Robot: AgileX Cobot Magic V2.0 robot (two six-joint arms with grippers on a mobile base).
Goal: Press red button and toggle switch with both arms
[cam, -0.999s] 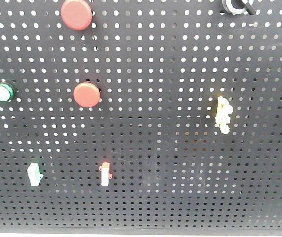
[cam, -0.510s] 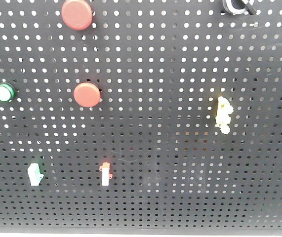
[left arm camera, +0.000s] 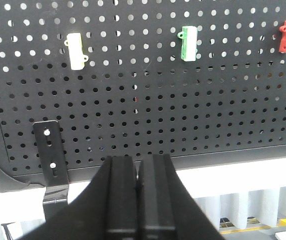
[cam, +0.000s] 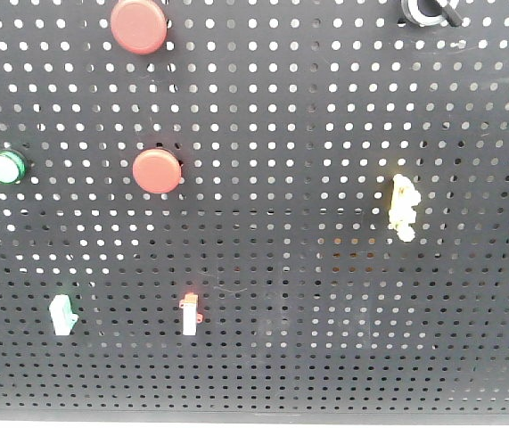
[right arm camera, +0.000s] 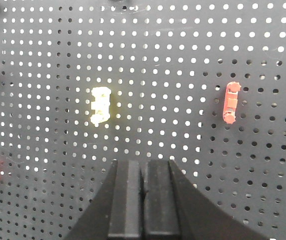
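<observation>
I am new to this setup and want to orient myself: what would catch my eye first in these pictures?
Two red buttons stand out on the black pegboard, one at upper left, one below it. A green button sits at far left, and the toggle switch is cut off by the top edge at right. Both wrist views show each end effector shut, apart from the board.

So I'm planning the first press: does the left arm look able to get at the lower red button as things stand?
Probably yes. Nothing covers the lower red button on the pegboard. The left gripper, fingers together, faces the board lower down, near the green clip, so it would need to rise first.
</observation>
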